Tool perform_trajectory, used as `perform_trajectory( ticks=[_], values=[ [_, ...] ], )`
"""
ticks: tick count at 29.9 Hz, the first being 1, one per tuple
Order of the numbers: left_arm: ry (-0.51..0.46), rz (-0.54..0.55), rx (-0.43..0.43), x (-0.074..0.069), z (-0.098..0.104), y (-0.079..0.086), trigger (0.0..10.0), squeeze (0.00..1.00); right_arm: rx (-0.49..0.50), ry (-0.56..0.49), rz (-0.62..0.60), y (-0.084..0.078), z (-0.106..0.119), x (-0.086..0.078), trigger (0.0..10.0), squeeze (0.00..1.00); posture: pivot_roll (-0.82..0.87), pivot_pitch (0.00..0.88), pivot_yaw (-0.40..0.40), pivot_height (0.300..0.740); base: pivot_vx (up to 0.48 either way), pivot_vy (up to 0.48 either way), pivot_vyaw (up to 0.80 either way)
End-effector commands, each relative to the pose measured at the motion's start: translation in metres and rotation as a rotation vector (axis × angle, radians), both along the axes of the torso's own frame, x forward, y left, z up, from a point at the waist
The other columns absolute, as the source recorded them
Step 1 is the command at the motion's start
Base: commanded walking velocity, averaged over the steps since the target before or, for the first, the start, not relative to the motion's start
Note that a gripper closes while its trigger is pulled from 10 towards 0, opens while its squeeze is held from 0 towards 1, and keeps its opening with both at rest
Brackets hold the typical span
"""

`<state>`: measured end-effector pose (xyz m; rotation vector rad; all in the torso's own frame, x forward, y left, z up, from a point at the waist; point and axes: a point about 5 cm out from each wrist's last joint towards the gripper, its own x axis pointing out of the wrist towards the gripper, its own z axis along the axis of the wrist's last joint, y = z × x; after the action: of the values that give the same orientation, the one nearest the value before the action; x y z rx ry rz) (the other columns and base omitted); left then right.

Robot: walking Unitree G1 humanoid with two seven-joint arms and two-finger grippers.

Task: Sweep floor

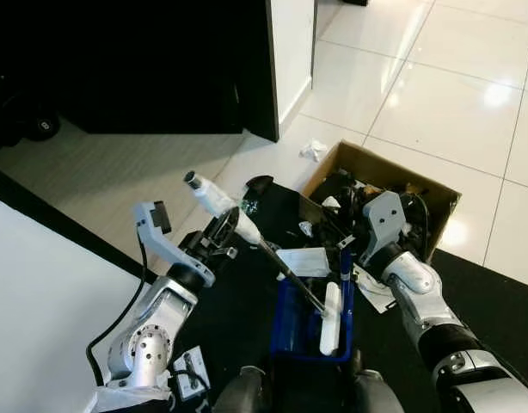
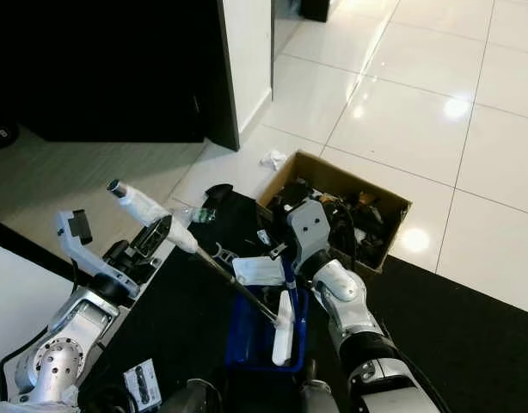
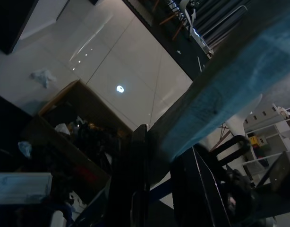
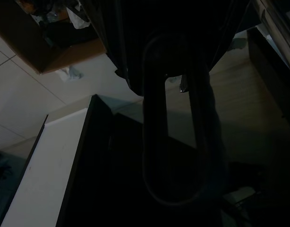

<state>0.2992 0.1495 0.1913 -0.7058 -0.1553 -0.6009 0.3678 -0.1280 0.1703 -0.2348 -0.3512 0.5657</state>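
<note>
as you scan from your left, the left gripper (image 1: 219,231) is clamped around the white-wrapped broom handle (image 1: 214,201), which slants down to your right as a dark shaft into the blue dustpan (image 1: 291,327). that dustpan sits on the black mat (image 1: 496,301) close in front of you, with a white piece (image 1: 333,317) lying in it and a white paper (image 1: 303,261) at its far edge. further right, the right gripper (image 1: 346,245) is at the dustpan's upright blue handle (image 1: 345,268); you cannot tell how wide its fingers stand. beyond it the cardboard box (image 1: 393,169) of dark clutter rests at the mat's edge, and a crumpled tissue (image 1: 313,151) lies on the tiled floor (image 1: 453,103) just beside the box.
</note>
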Motion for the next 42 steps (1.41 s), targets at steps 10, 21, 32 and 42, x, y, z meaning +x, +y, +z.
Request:
perform_trajectory(
  ticks=[10, 21, 32, 42],
  values=[
    [-0.116, 0.136, 0.277, -0.004, 0.045, 0.05, 10.0, 0.0, 0.064, -0.074, 0.02, -0.007, 0.001, -0.013, 10.0, 0.0, 0.09, 0.34, 0.12, 0.74, 0.0, 0.0, 0.0],
    [-0.277, 0.32, 0.324, -0.018, 0.13, 0.114, 10.0, 0.0, 0.177, -0.237, 0.004, -0.019, 0.029, -0.037, 10.0, 0.0, 0.08, 0.288, 0.124, 0.74, 0.0, 0.0, 0.0],
    [0.037, 0.675, 0.494, 0.004, 0.077, 0.149, 10.0, 0.0, 0.18, -0.307, -0.002, -0.025, 0.054, -0.042, 10.0, 0.0, 0.05, 0.238, 0.119, 0.74, 0.0, 0.0, 0.0],
    [0.176, 0.729, 0.615, 0.007, 0.038, 0.145, 10.0, 0.0, 0.207, -0.424, -0.002, -0.028, 0.095, -0.046, 10.0, 0.0, 0.04, 0.214, 0.11, 0.74, 0.0, 0.0, 0.0]
  ],
)
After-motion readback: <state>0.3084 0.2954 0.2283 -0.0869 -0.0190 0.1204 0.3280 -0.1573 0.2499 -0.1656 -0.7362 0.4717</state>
